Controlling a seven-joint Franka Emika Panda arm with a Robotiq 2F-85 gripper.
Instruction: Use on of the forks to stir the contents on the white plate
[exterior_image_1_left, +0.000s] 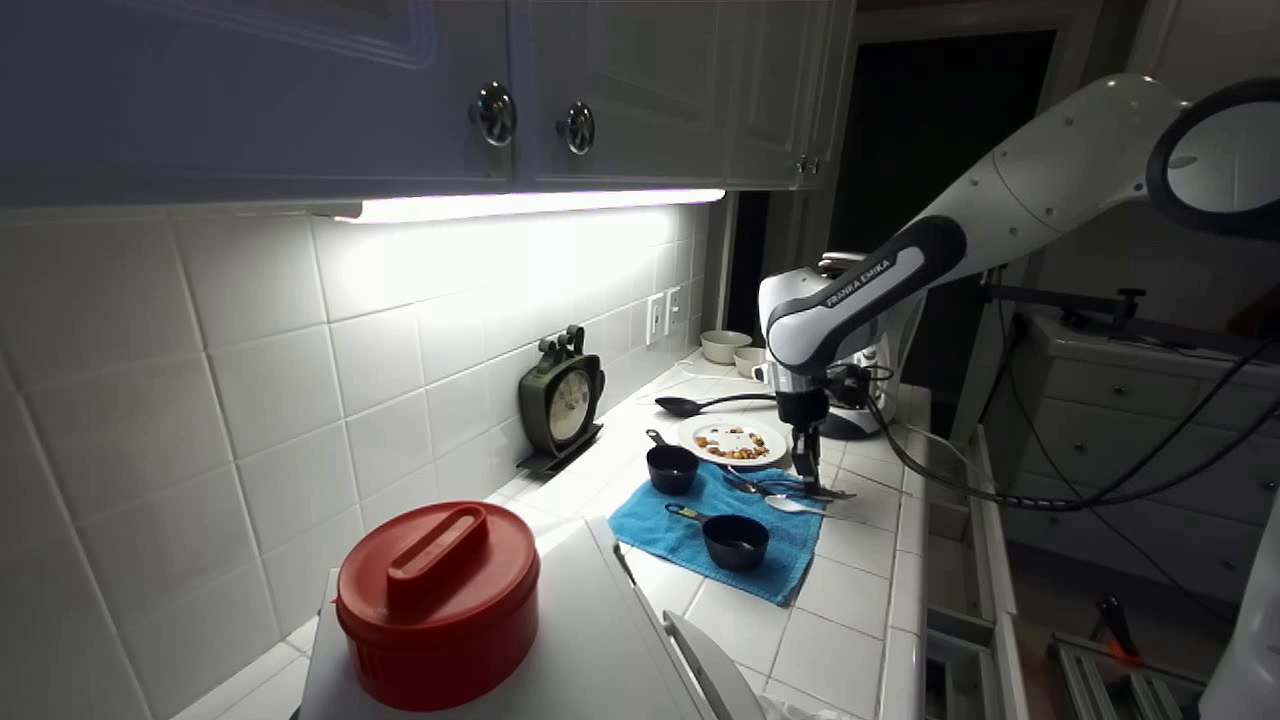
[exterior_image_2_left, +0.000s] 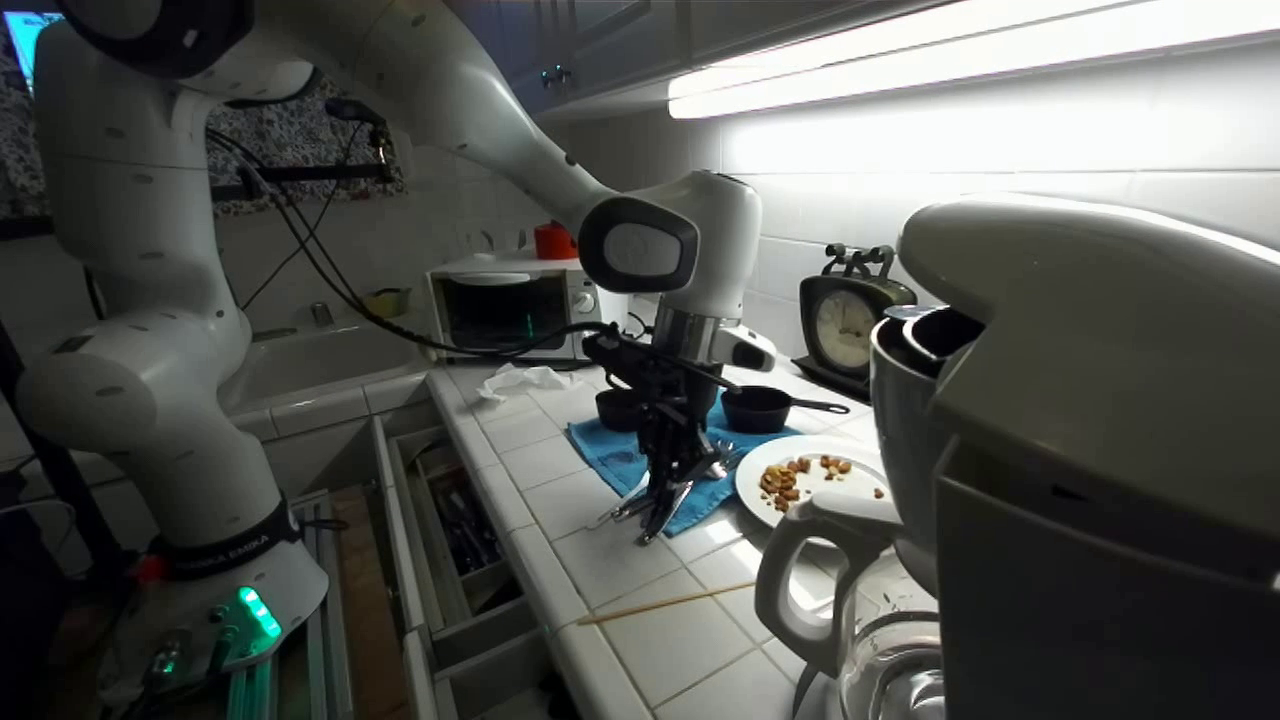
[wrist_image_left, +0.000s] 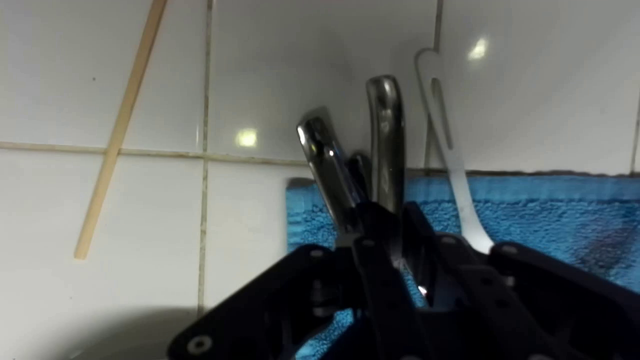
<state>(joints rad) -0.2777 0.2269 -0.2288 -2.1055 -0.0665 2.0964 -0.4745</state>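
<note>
The claw (wrist_image_left: 394, 214) is clenched around a metal handle (wrist_image_left: 386, 135); whether this belongs to a fork, one cannot tell. In the wrist view, a second handle (wrist_image_left: 325, 165) is close on the left, and a white spoon (wrist_image_left: 456, 170) lies to the right. The blue towel (exterior_image_1_left: 640, 525) below carries also two dark cups (exterior_image_1_left: 736, 542). Right at its edge is the plate (exterior_image_2_left: 838, 484), with brown bits (exterior_image_2_left: 781, 482) on it. A stick (wrist_image_left: 120, 120) lies on the table (exterior_image_1_left: 835, 620); farther stands a scale (exterior_image_1_left: 570, 408).
</note>
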